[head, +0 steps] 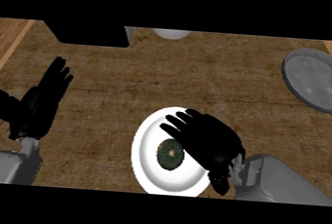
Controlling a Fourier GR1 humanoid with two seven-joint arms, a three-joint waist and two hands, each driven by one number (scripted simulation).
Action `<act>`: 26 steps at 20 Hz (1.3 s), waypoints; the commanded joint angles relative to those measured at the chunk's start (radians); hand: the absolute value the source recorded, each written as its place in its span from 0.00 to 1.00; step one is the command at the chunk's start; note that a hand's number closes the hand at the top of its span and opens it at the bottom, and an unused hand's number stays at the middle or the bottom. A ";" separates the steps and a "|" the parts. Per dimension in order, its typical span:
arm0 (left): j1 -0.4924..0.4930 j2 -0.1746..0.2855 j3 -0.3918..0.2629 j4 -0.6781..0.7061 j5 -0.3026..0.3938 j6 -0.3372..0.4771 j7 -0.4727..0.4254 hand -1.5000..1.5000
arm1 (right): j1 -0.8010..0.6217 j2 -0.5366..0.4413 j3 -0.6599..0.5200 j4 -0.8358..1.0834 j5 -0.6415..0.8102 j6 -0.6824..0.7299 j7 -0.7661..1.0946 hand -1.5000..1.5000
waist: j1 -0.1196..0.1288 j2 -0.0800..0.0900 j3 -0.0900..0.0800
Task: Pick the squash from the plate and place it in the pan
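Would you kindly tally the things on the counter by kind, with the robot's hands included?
plate: 1
squash: 1
pan: 1
black object: 1
pale round object: 1
hands: 2, left hand and right hand
Total: 7

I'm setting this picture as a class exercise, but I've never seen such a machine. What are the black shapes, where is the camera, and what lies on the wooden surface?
The one picture is taken from the robot's head, looking steeply down at a wooden counter. The black shapes are its two hands on grey forearms. The left robot hand rests open at the left, fingers up. The right robot hand hovers open over a white plate, just right of the dark green squash lying on it. Neither hand holds anything. A grey pan sits at the upper right.
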 commanded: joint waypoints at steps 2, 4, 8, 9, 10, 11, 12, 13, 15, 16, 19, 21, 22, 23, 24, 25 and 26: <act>0.015 -0.007 0.032 0.008 0.006 -0.013 -0.009 0.50 | -0.011 0.069 0.057 -0.066 0.123 0.058 0.125 0.00 | -0.003 0.000 0.000; -0.022 0.007 0.046 0.005 0.011 -0.027 0.034 0.50 | 0.031 0.077 0.054 -0.121 0.157 0.078 0.159 0.00 | -0.005 0.000 0.000; -0.021 -0.021 0.027 -0.011 -0.027 -0.018 0.038 0.50 | 0.044 0.232 0.112 -0.043 0.238 0.077 0.201 0.00 | 0.000 0.001 0.000; -0.003 -0.033 0.044 0.034 -0.023 -0.043 -0.023 0.50 | 0.066 0.215 0.091 -0.033 0.253 0.045 0.138 0.00 | -0.001 0.002 0.000; 0.038 -0.012 0.047 -0.036 -0.036 -0.037 0.004 0.50 | 0.019 0.251 0.067 -0.001 0.237 0.098 0.130 0.00 | 0.004 0.001 0.000; 0.018 -0.045 0.021 -0.053 -0.049 -0.016 0.047 0.50 | 0.060 0.178 0.019 -0.056 0.240 0.096 0.056 0.00 | 0.000 0.001 0.001; 0.053 -0.043 0.028 -0.020 -0.049 -0.056 -0.022 0.50 | 0.087 0.219 0.087 -0.024 0.291 0.073 0.090 0.00 | 0.000 0.001 0.000; -0.048 -0.037 0.044 -0.012 -0.063 -0.013 0.058 0.50 | 0.037 0.253 0.017 0.033 0.276 0.103 0.084 0.00 | -0.001 0.002 0.001; 0.021 -0.006 0.094 0.014 -0.008 -0.094 -0.006 0.50 | 0.074 0.288 0.073 0.010 0.304 0.154 0.173 0.00 | -0.001 0.001 0.000; 0.092 -0.034 0.045 -0.104 -0.046 -0.055 0.035 0.50 | 0.091 0.265 0.066 0.041 0.343 0.098 0.121 0.00 | 0.003 0.001 0.001; -0.009 -0.048 0.074 0.005 -0.054 -0.056 0.026 0.50 | 0.104 0.274 0.071 0.101 0.405 0.063 0.094 0.00 | -0.002 0.002 0.000; 0.005 -0.044 0.068 -0.078 -0.066 -0.037 0.097 0.50 | 0.036 0.328 0.001 0.162 0.405 0.108 0.078 0.00 | 0.002 0.002 0.001; -0.012 -0.061 0.077 -0.012 -0.068 -0.059 0.042 0.50 | 0.098 0.308 0.014 0.086 0.421 0.138 0.096 0.00 | -0.003 0.001 0.000; 0.007 -0.049 0.091 -0.009 -0.054 -0.081 0.024 0.50 | 0.069 0.358 0.033 0.228 0.453 0.039 0.063 0.00 | 0.002 0.002 0.000; -0.006 -0.046 0.092 -0.049 -0.068 -0.068 0.078 0.50 | 0.096 0.347 0.022 0.171 0.467 0.069 0.051 0.00 | 0.000 0.001 0.001; -0.001 -0.089 0.065 -0.015 -0.081 -0.057 0.031 0.50 | 0.082 0.313 -0.015 0.213 0.458 0.035 -0.007 0.00 | -0.001 0.002 0.001; 0.009 -0.072 0.077 -0.061 -0.081 -0.069 0.057 0.50 | 0.089 0.323 -0.021 0.202 0.474 0.053 -0.020 0.00 | 0.000 0.001 0.001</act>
